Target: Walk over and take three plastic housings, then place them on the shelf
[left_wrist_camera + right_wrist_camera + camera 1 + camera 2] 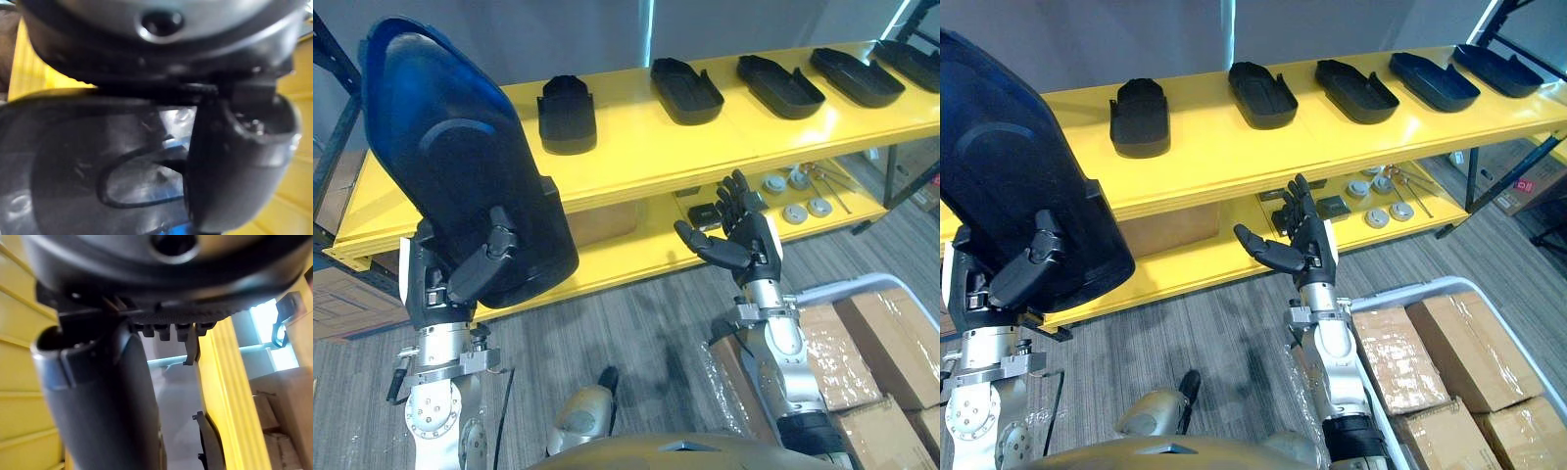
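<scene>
My left hand [481, 262] is shut on a large dark blue plastic housing [460, 157], held upright in front of the left end of the yellow shelf [646, 147]; its thumb [234, 161] presses on the housing's face [73, 166]. Several more dark housings lie in a row along the shelf's top board, the nearest [567, 114] just right of the held one, others [685, 90] [779, 86] further right. My right hand [736, 235] stands open, fingers straight up, before the lower board and holds nothing.
The lower yellow board carries small grey round parts [795, 211] and a dark block [704, 215]. Wrapped cardboard boxes [862, 352] sit on a cart at the lower right. Another cardboard box [342, 299] stands at the far left on the grey floor.
</scene>
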